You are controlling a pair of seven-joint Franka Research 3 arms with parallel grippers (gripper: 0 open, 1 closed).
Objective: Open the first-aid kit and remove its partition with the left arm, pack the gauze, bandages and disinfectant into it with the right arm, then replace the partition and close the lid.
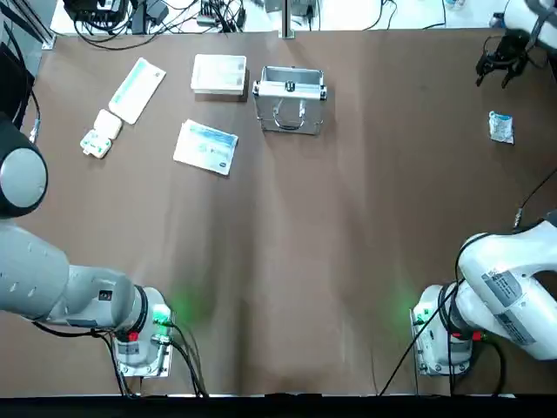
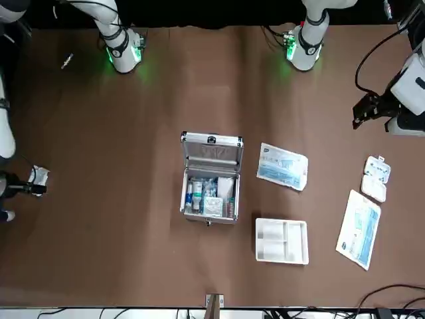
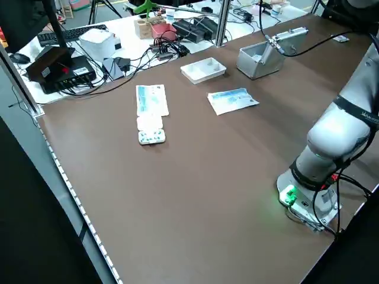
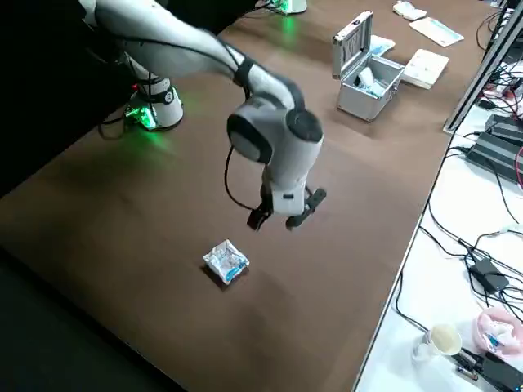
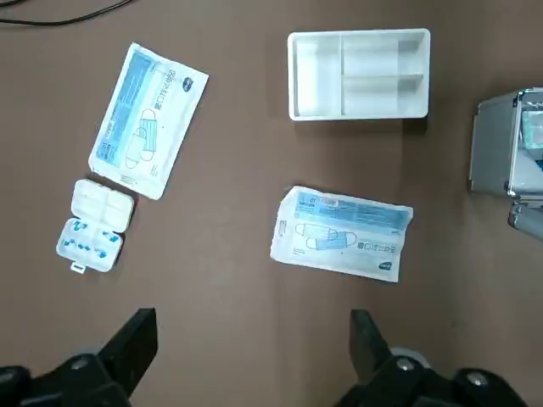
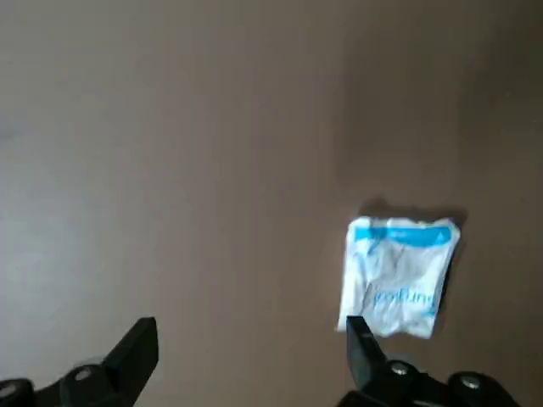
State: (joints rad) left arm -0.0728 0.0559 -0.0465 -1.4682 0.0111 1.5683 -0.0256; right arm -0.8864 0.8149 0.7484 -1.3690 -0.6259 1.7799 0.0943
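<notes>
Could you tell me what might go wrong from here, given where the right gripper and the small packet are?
1. The small packet lies far out on the right, well away from the open case; it could slip during the long carry.
2. The right gripper, open, hangs beside the packet, not over it, so a straight descent would likely miss.
3. The flat, crinkled packet may slide away instead of being pinched.
</notes>
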